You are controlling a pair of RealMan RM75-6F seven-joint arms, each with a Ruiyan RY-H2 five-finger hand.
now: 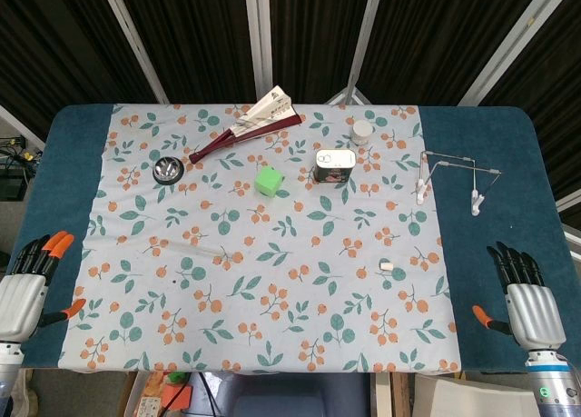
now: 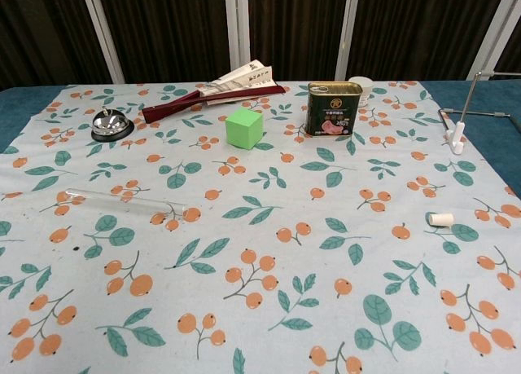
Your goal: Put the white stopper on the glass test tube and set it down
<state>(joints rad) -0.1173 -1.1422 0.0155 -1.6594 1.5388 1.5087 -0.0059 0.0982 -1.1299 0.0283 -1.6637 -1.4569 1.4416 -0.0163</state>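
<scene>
The left hand [image 1: 25, 290] is held above the near left edge of the table, over the bare blue cloth [image 1: 73, 181] just outside the floral tablecloth [image 1: 272, 308]; its fingers are spread and it holds nothing. The right hand [image 1: 522, 294] is held above the near right edge, also over the blue cloth, fingers apart and empty. Neither hand shows in the chest view.

The glass test tube [image 1: 191, 249] lies flat on the tablecloth, ahead of the left hand and toward the table's middle, well apart from it. The white stopper [image 1: 386, 267] lies on its side ahead of the right hand and inward from it, nearer to that hand than the tube is to the left one. Tube and stopper are well apart from each other, with only printed cloth between them.

Farther from the hands, across the far half of the table, stand a silver call bell [image 1: 167, 170] beyond the tube, a green cube [image 1: 269, 181] near the centre, and a tin of luncheon meat [image 1: 334, 164] just to its right. Behind the tin is a small white jar [image 1: 362, 132]. A folded fan [image 1: 250, 126] lies at the far edge. Beyond the right hand, on the blue cloth, stands a wire rack [image 1: 454, 176] with white feet. None of these lies between either hand and the tube or stopper.
</scene>
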